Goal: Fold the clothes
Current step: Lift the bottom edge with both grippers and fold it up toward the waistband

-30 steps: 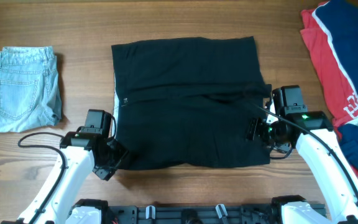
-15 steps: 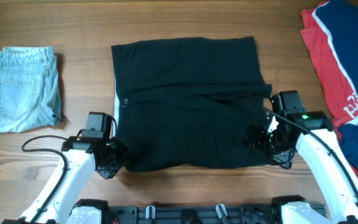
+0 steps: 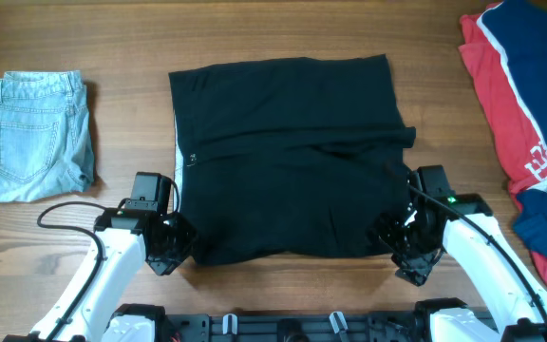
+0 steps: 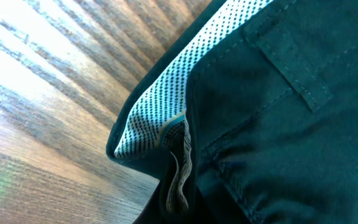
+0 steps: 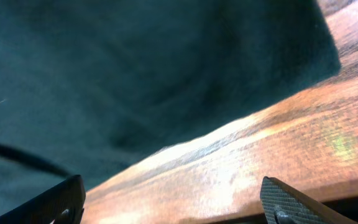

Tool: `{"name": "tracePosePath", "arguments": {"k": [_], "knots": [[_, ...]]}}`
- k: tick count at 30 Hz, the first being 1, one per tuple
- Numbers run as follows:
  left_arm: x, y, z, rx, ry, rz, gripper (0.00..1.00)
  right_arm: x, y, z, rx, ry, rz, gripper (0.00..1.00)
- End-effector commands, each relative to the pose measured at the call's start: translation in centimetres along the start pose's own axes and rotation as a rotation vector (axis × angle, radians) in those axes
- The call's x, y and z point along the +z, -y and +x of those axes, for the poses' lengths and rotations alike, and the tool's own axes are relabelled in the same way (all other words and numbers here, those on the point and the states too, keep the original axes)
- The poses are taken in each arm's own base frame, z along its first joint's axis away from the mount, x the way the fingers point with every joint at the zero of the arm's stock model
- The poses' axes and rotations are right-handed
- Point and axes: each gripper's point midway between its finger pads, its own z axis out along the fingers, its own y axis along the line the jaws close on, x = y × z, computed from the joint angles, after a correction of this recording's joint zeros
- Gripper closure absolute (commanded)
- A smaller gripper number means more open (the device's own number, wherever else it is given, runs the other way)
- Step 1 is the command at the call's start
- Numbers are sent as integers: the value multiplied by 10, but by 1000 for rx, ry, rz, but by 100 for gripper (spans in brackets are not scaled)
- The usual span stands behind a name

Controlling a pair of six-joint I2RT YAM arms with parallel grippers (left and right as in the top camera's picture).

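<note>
Overhead view, wooden table [image 3: 283,28], items listed against the black garment [image 3: 288,152], which lies spread flat on it
- Denim shorts [image 3: 34,136]: folded, well to its left
- Left gripper [image 3: 171,252]: at its near left corner, where dotted white lining [image 4: 160,106] shows; fingers shut on the garment's edge
- Right gripper [image 3: 405,255]: at its near right corner, fingers [image 5: 55,202] spread apart over bare wood just off the hem, holding nothing
- Red and navy garment [image 3: 516,104]: well to its right

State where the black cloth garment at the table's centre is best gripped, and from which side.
Probably its two near corners, from the near edge: the black cloth garment lies flat with that edge's left corner already gripped, and the left gripper and right gripper flank it.
</note>
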Motion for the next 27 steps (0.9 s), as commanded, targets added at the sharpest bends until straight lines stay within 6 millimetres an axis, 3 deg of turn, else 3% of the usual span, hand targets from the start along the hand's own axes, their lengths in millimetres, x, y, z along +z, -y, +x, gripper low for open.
{"name": "tracePosePath", "arguments": {"k": [1,4,6,7,8,9,10,13,17,21,27], "knots": [[0,1,4,30,-12,15,96,12,-5,-9,74,45,-50,14],[0,1,4,30,-12,14,96,16,-6,-29,89,144,-61,22],[0,0,4,30,-15,11,96,17,-5,-34,107,170,-60,34],[0,0,5,36,-17,9,96,16,-6,-36,105,182,-60,45],[0,0,5,52,-18,9,96,16,-5,-37,105,187,-57,62],[0,-2,7,52,-25,0,96,16,-5,-37,101,188,-55,88],[0,-4,8,50,-31,-5,96,16,-5,-37,96,187,-54,96],[-4,-6,21,104,-95,-7,96,16,-8,-34,49,173,-65,96],[-26,-6,26,164,-104,-16,96,1,-19,-34,8,174,-91,96],[-54,-2,32,184,-61,33,96,-34,-21,-37,14,247,-90,96],[-69,-19,51,186,-56,41,96,-107,-25,-35,-24,422,-144,96]]}}
